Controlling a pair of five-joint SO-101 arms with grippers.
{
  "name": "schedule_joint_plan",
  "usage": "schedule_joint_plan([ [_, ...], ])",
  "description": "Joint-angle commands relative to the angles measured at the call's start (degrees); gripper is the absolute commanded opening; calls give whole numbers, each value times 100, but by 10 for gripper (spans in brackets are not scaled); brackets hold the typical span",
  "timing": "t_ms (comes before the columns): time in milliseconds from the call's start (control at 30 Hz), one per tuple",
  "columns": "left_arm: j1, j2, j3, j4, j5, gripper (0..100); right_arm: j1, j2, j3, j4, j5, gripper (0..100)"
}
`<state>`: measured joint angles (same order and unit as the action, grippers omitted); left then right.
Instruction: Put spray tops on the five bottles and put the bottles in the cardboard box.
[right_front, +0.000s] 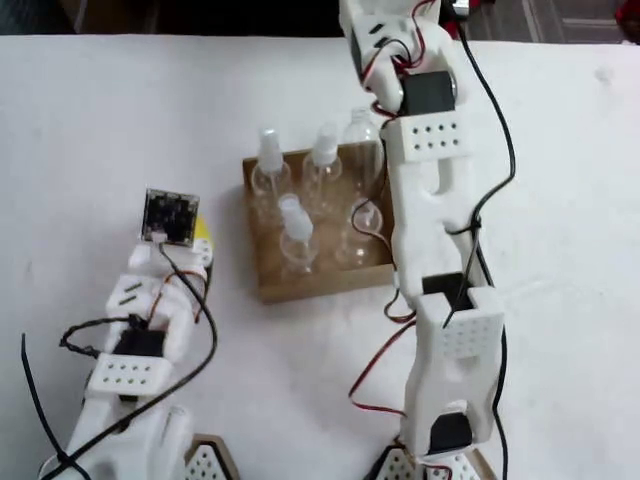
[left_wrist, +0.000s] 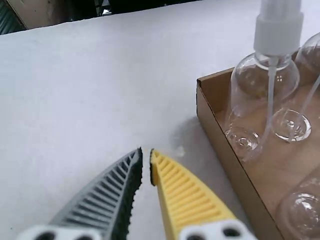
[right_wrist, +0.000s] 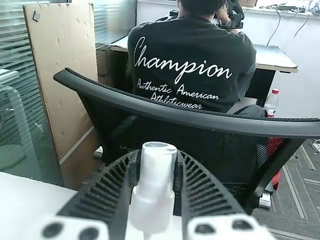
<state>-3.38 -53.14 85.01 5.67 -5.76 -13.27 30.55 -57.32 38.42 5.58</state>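
right gripper (right_wrist: 156, 160) of mine is clenched on a white spray top (right_wrist: 151, 195) up past the cardboard box (right_front: 300, 283), left gripper (left_wrist: 146, 157) pinched closed on nothing beside it, and three of the bottles (right_front: 290, 240) in there look capped, so i'd guess two tops left.

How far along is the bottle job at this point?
Done: three topped bottles stand in the cardboard box. In hand: the right gripper is shut on another spray top. Remaining: two bare bottles at the box's right side need tops. The left gripper sits shut and empty beside the box.
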Motion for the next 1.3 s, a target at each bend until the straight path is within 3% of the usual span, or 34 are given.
schedule_joint_plan([
  [0, 84, -4, -62, -193, -62, 35, -13, -4, -79, -101, -44, 15],
  [667, 84, -4, -62, -193, -62, 35, -48, 286, -97, -119, -53, 15],
  [867, 84, -4, -62, -193, -62, 35, 4, 295, -88, -92, -932, 15],
  [1100, 84, -4, -62, -193, -62, 35, 40, 295, -79, 75, -475, 15],
  [1267, 84, -4, -62, -193, -62, 35, 119, 286, -141, 31, -571, 15],
])
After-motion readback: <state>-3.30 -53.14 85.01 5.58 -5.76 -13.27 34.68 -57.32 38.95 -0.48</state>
